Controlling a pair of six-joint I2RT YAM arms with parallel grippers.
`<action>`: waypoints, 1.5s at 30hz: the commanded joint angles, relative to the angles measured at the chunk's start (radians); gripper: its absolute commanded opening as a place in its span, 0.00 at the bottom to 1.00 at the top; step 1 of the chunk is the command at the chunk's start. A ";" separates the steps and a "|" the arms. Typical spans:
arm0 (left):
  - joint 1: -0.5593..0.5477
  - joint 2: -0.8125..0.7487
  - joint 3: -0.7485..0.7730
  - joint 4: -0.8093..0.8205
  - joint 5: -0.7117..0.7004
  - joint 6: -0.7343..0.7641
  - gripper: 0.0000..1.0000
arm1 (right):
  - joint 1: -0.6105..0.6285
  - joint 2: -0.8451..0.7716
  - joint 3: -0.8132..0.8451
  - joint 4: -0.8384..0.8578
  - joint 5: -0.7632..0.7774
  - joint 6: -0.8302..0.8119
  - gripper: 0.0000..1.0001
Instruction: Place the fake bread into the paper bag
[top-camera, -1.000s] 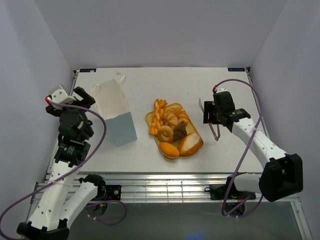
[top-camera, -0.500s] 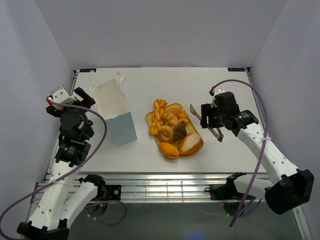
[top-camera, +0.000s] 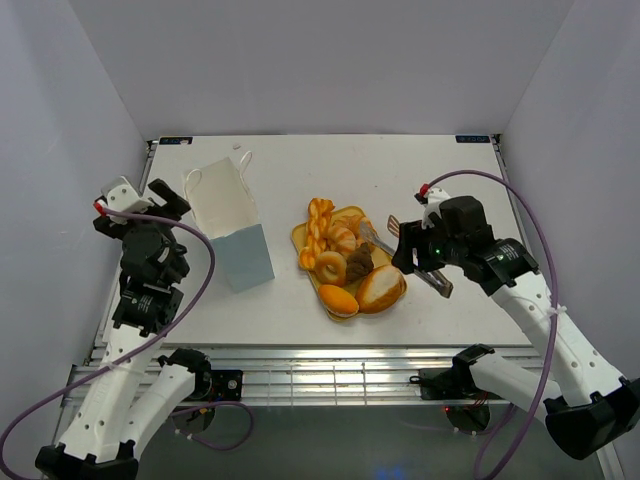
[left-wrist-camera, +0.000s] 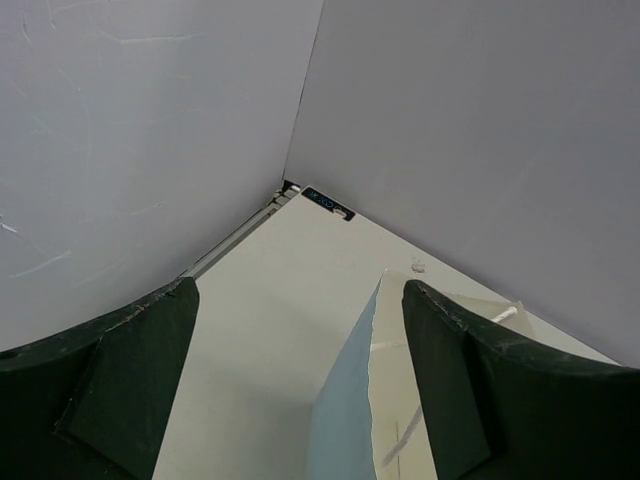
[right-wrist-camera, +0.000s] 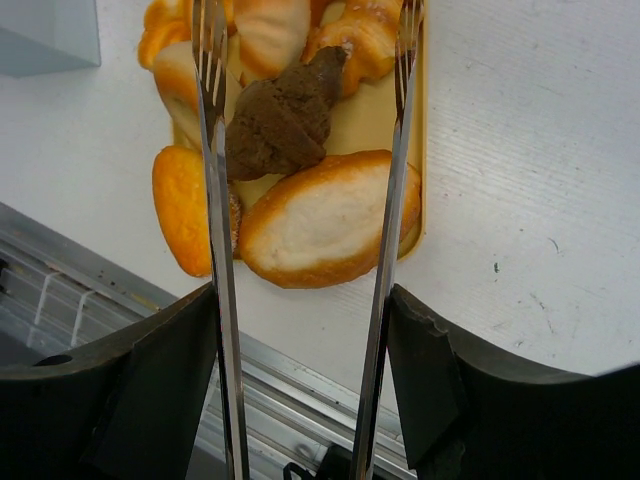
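Observation:
The fake bread (top-camera: 345, 260) lies piled on a flat yellow tray (top-camera: 297, 237) at the table's middle. The pile has a braided twist, rolls, a ring doughnut and a dark brown piece (top-camera: 360, 262). My right gripper (top-camera: 425, 255) holds metal tongs (top-camera: 385, 240), whose open arms reach over the tray. In the right wrist view the tongs (right-wrist-camera: 212, 150) straddle the dark brown piece (right-wrist-camera: 285, 115) and a large oval roll (right-wrist-camera: 320, 225). The paper bag (top-camera: 228, 235) stands open to the left. My left gripper (top-camera: 150, 200) is open beside it, and the bag's edge (left-wrist-camera: 345, 420) shows between its fingers.
The table's near edge with its aluminium rail (right-wrist-camera: 120, 300) lies just below the tray. Grey walls close in the left, back and right sides. An orange roll (right-wrist-camera: 180, 205) sits at the tray's near left corner.
My right arm has risen and shifted slightly left and toward the table's near edge with the tongs, still at the tray's right side. The left arm has barely moved.

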 joint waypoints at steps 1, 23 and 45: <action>-0.004 0.015 0.003 0.002 -0.001 0.003 0.93 | 0.014 -0.029 -0.006 -0.003 -0.078 -0.023 0.69; -0.008 0.054 0.000 -0.004 0.025 0.002 0.93 | 0.087 -0.023 -0.113 0.026 -0.072 -0.117 0.64; -0.010 0.058 0.006 -0.013 0.038 -0.004 0.93 | 0.103 0.065 -0.130 0.117 -0.046 -0.128 0.61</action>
